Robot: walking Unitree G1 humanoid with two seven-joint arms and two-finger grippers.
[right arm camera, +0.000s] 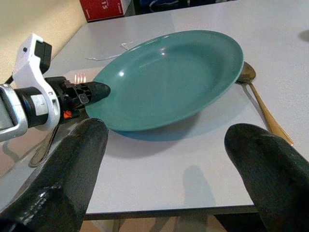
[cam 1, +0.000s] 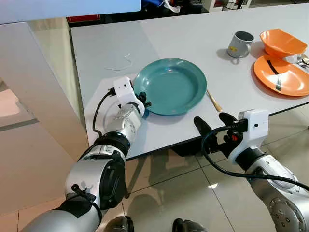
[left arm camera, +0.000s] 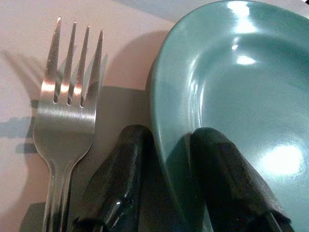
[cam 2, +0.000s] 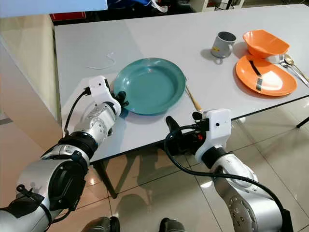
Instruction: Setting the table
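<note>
A teal plate [cam 1: 170, 86] lies near the front edge of the white table [cam 1: 193, 29]. My left gripper [cam 1: 144, 100] is at the plate's left rim, shut on it, with one finger [left arm camera: 120, 179] outside the rim and the other finger [left arm camera: 227, 179] on the plate's inner face. A silver fork [left arm camera: 67, 111] lies on the table just left of the plate, beside that gripper. A gold spoon [cam 1: 214, 100] lies along the plate's right side. My right gripper [cam 1: 211, 120] hangs open in front of the table's edge, at about its height, pointing at the plate and holding nothing.
At the back right stand a grey mug [cam 1: 240, 43], an orange bowl [cam 1: 281, 42] and an orange plate [cam 1: 282, 72], with cutlery [cam 2: 292, 65] beside them. A white string [cam 1: 120, 63] lies behind the teal plate. A cream counter [cam 1: 38, 96] stands left of the table.
</note>
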